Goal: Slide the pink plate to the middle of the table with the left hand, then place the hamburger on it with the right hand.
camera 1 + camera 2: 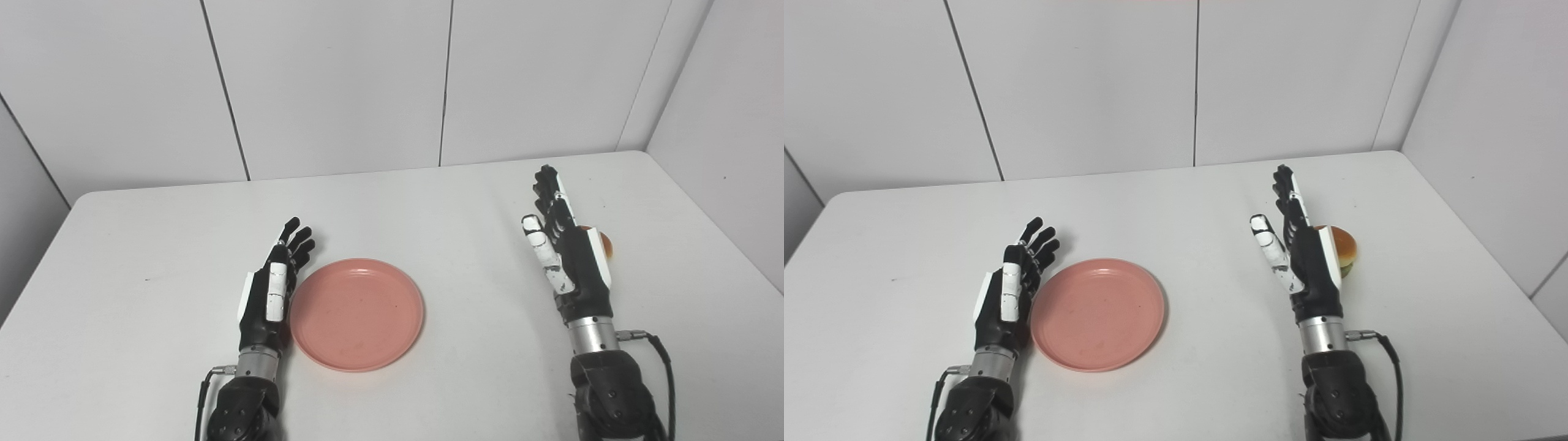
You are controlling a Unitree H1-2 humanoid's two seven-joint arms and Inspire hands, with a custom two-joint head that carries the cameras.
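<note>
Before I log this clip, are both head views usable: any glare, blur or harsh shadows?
Left eye view: even, soft light, sharp, no glare on the pink plate; right hand hides most of the hamburger. Right eye view: equally sharp, only faint shadows on the table.

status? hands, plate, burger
Left hand open, against pink plate rim. Right hand open, beside hamburger, not gripping. Plate bare, path clear.
</note>
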